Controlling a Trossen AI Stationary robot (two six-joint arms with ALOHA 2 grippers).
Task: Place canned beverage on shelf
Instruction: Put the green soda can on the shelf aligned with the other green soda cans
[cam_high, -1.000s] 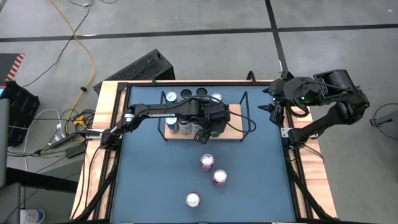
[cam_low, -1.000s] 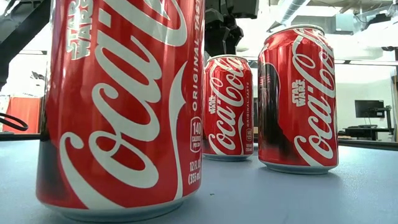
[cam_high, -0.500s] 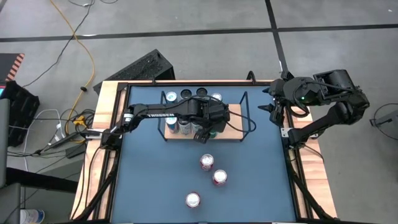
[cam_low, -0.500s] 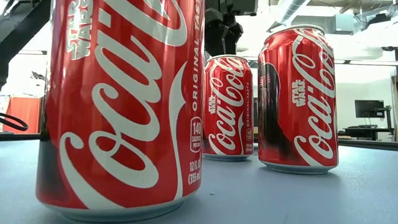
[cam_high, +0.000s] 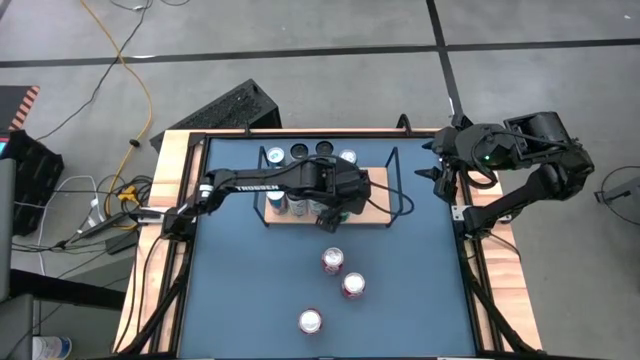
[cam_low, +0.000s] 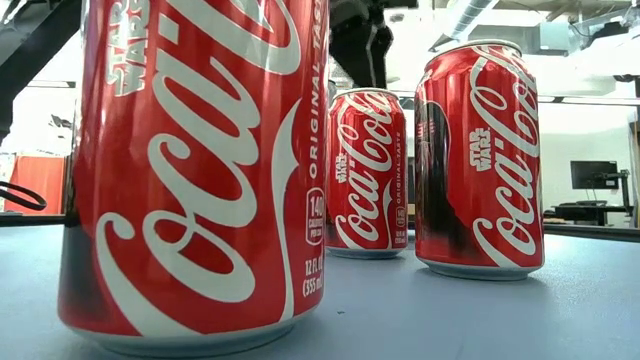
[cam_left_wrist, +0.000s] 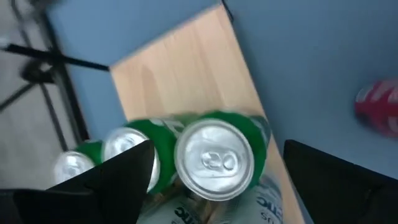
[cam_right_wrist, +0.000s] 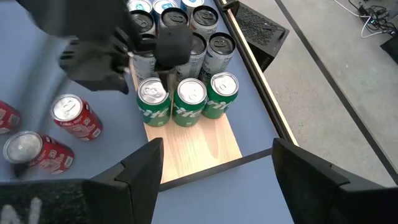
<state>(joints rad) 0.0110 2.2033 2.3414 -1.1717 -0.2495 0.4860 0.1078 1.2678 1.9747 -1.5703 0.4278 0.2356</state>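
The shelf (cam_high: 375, 212), a light-wood board in a black wire frame, lies toward the table's far side. Three green cans (cam_right_wrist: 191, 96) stand upright in a row just right of its middle. My left gripper (cam_high: 327, 213) hovers open over them; in its wrist view the fingers (cam_left_wrist: 124, 180) stand on either side of one green can (cam_left_wrist: 217, 158), apart from it. Three red cans (cam_high: 332, 260) stand on the blue tabletop nearer the front and fill the low view (cam_low: 195, 170). My right gripper (cam_high: 440, 172) waits open, raised at the table's far right corner.
Several more cans (cam_high: 298, 152) stand in rows on the shelf, left of the green ones. The shelf's right third (cam_right_wrist: 199, 146) is bare wood between the wire side rails. A raised wooden rim (cam_high: 170, 200) borders the table.
My left gripper has opened a little wider over the green cans on the shelf. The cans stand where they were.
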